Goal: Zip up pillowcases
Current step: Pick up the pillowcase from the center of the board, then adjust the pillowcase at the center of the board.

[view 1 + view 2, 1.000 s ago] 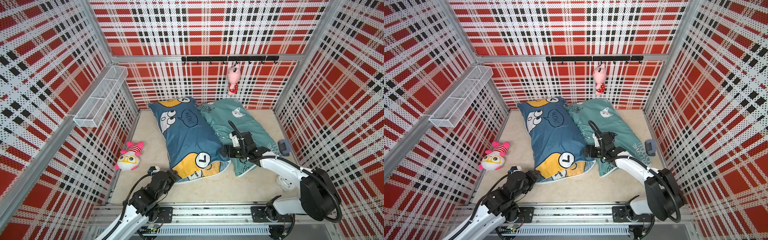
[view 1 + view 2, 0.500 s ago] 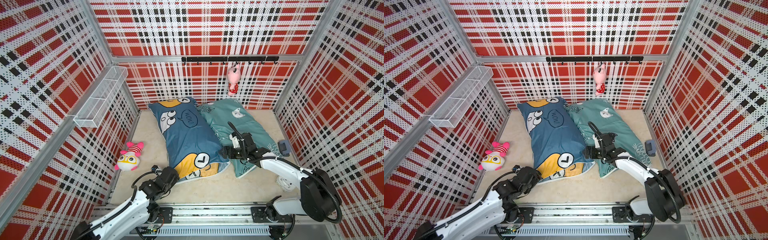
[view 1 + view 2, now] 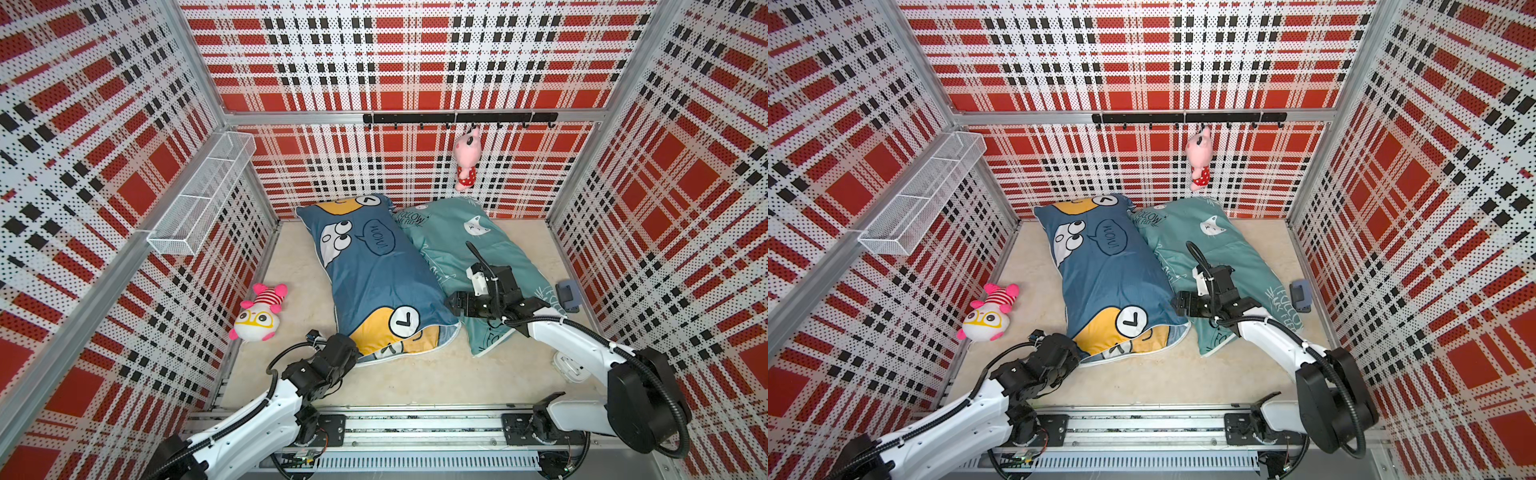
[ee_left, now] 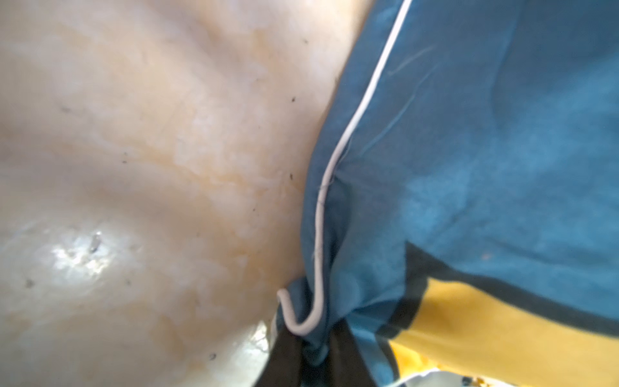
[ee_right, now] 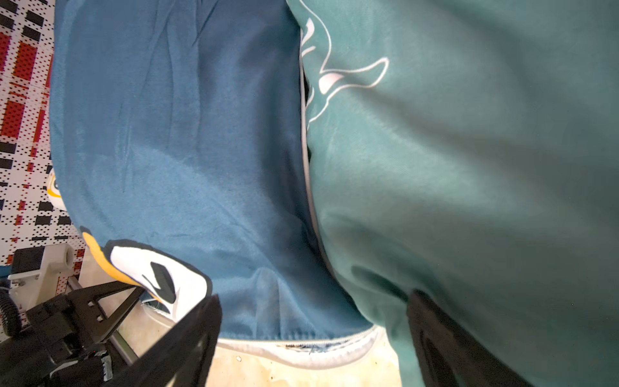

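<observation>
Blue pillowcase [image 3: 374, 274] lies flat on the floor, long axis running 11 to 5 o'clock in both top views. The teal pillowcase [image 3: 469, 249] sits alongside at its 3 o'clock, touching it.

The blue one's short end at 6 o'clock gapes, with pale lining showing. This zipper edge [image 3: 409, 347] runs roughly 8 to 2 o'clock, and the coming move turns on that line.

- **Left gripper:** the left gripper [image 3: 352, 351] is at the 8 o'clock end of that edge. Its jaws are closed down on the corner. In the left wrist view the white piping [image 4: 301, 323] and bunched blue cloth are pinched between the dark fingers. It looks like an anchoring hold.
- **Right gripper:** the right gripper [image 3: 454, 305] is at the 2 o'clock end, jaws spread wide, holding nothing. In the right wrist view one of its fingers [image 5: 181, 338] sits over the blue cloth and the other over the teal. The seam between the two cases and a stretch of zipper [image 5: 315, 346] lie between them.

Judgement:
- The right arm is nearer the visible zipper stretch, so it is the likely one to take the slider.
- With the far corner pinned, the pull should go along the edge, from 2 towards 8 o'clock or the reverse.
- I cannot make out the slider in any view, so I cannot tell which end it sits at.
- I cannot tell whether the teal case's zipper is open or shut.
- The right jaws straddle both cases, so they risk catching teal cloth too.
</observation>
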`<action>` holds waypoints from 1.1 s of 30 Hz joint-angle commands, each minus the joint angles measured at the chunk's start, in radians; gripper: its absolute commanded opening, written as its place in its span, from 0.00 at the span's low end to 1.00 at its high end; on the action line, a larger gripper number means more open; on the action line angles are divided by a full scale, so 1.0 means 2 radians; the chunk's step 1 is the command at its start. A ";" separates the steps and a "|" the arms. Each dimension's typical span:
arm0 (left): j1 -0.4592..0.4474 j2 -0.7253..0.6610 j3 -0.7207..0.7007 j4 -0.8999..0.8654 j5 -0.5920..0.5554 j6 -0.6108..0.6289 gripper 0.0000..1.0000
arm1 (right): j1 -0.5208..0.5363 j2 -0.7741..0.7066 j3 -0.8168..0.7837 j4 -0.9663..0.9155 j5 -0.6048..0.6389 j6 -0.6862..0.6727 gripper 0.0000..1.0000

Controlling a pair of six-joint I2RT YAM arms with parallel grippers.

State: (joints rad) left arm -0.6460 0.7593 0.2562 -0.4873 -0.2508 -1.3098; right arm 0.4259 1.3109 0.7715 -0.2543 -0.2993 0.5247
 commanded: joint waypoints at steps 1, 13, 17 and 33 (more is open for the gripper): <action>0.005 0.003 0.034 -0.007 0.004 0.016 0.06 | -0.003 -0.029 0.000 -0.022 -0.025 -0.014 0.91; -0.023 0.125 0.170 0.028 0.032 0.101 0.00 | 0.089 -0.044 0.012 0.022 -0.089 0.011 0.73; -0.032 0.181 0.204 0.057 0.046 0.127 0.00 | 0.153 0.027 0.049 0.100 -0.107 0.055 0.63; -0.033 0.117 0.201 0.018 0.067 0.152 0.55 | 0.113 0.232 0.105 0.225 -0.044 0.089 0.37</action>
State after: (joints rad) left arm -0.7292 1.0824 0.6788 -0.4625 -0.1284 -1.0145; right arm 0.7013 1.7294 0.9440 0.1562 -0.4614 0.7227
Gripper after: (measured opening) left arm 0.538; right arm 0.374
